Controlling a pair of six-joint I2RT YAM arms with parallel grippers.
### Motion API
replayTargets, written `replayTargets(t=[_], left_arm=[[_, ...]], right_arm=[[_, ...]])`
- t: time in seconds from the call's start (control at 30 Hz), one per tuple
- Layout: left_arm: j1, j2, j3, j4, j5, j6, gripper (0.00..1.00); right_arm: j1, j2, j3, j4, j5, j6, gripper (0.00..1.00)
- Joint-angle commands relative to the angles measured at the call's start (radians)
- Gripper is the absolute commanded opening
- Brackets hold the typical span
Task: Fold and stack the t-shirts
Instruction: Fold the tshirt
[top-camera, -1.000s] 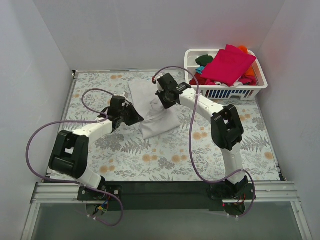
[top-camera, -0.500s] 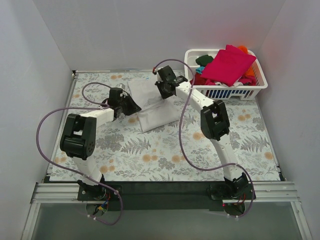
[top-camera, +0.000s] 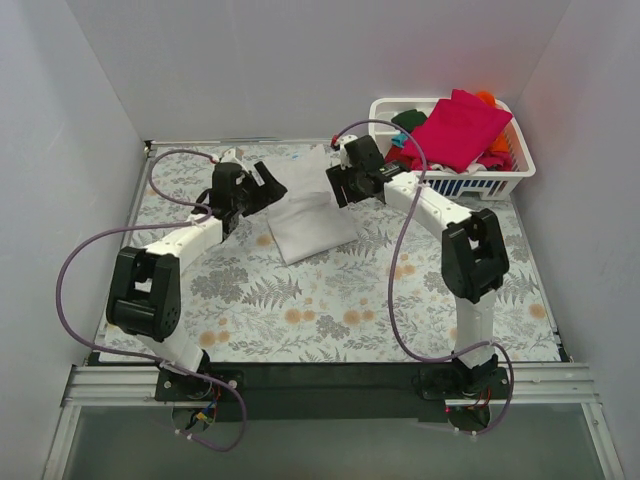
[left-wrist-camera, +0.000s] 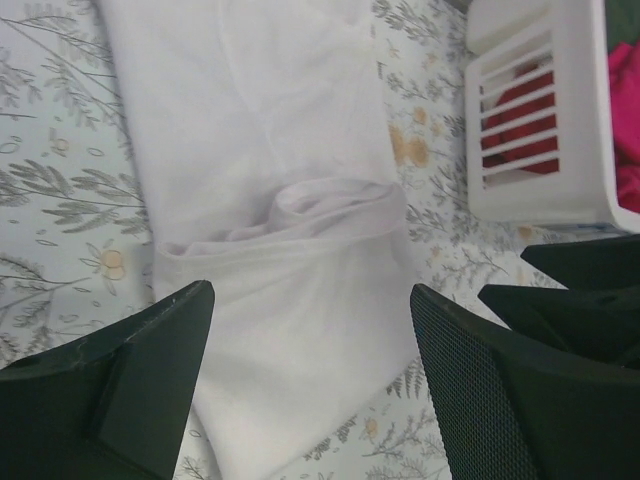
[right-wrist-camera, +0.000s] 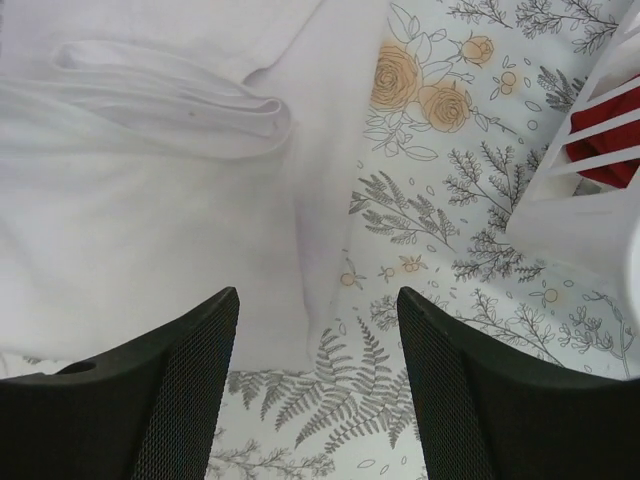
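Down on the floral table (top-camera: 300, 310), between the two arms: white t-shirt (top-camera: 308, 215), folded into a rough rectangle, with a soft rolled ridge of cloth across its middle and smooth panels either side. Hovering over its left edge, the left gripper (left-wrist-camera: 310, 295), fingers spread wide, gripping nothing. Matching it on the shirt's right edge, the right gripper (right-wrist-camera: 318, 295), likewise parted and empty, partly above bare tabletop. Reaching forward with both arms, elbows bent, wrists tipped down. Back right, heaped in the white basket (top-camera: 520, 175): magenta t-shirt (top-camera: 458, 128) on top, more colours underneath.
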Motion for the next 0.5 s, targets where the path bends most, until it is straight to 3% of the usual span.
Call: replayTargets(t=[0.0, 0.13, 0.47], left_arm=[[-0.094, -0.067, -0.062, 0.037, -0.024, 0.027, 0.73], [-0.183, -0.01, -0.069, 0.059, 0.006, 0.033, 0.73], [-0.211, 0.074, -0.063, 0.111, 0.052, 0.048, 0.72]], right_arm=[[0.014, -0.091, -0.12, 0.141, -0.044, 0.029, 0.59], [0.016, -0.092, -0.218, 0.163, -0.031, 0.052, 0.58], [0.011, -0.026, -0.243, 0.212, -0.049, 0.061, 0.51]])
